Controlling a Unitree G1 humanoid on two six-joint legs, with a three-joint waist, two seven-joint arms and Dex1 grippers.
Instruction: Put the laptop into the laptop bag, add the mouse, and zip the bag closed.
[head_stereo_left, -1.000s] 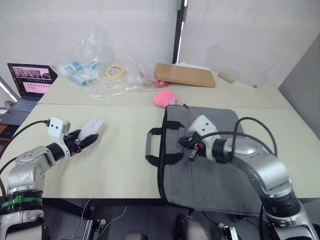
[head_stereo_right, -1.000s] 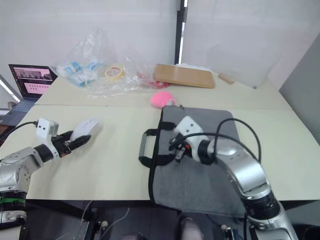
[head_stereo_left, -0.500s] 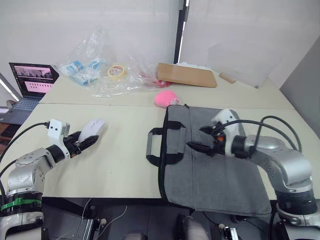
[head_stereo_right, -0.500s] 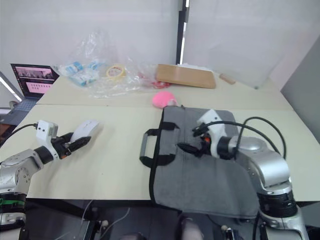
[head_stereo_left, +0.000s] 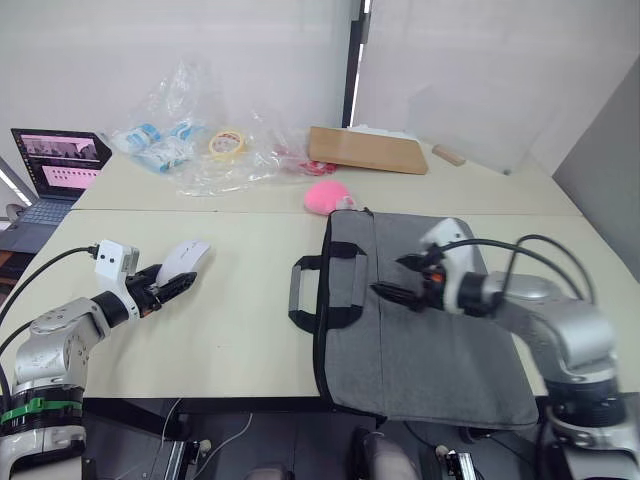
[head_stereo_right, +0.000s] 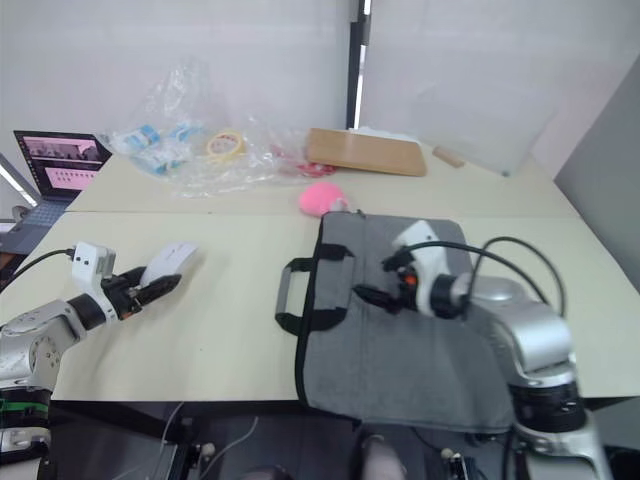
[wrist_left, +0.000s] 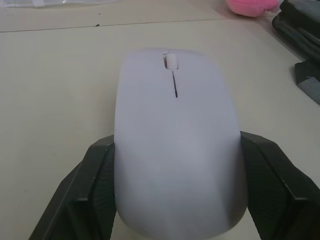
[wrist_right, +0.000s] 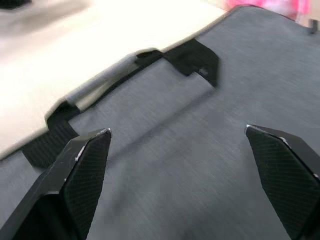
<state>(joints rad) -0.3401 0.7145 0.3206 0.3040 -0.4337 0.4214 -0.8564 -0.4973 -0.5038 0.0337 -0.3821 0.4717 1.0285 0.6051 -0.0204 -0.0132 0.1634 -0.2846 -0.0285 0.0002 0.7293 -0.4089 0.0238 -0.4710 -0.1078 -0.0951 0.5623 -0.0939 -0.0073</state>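
The white mouse is held just above the cream table at the left, and my left gripper is shut on it, one black finger pressed against each side. The grey laptop bag lies flat at the right, with its black handles pointing toward the table's middle. Just above the bag's upper-middle fabric hovers my right gripper, open, fingers spread wide with nothing between them. The laptop is in view.
A fluffy pink ball sits just behind the bag's far corner. Clear plastic bags and a tape roll lie at the back, beside a brown board. A small dark laptop with a lit screen stands far left.
My right gripper went from shut near the bag's handle side to wide open and drew back a little over the bag. The left gripper and mouse stayed put.
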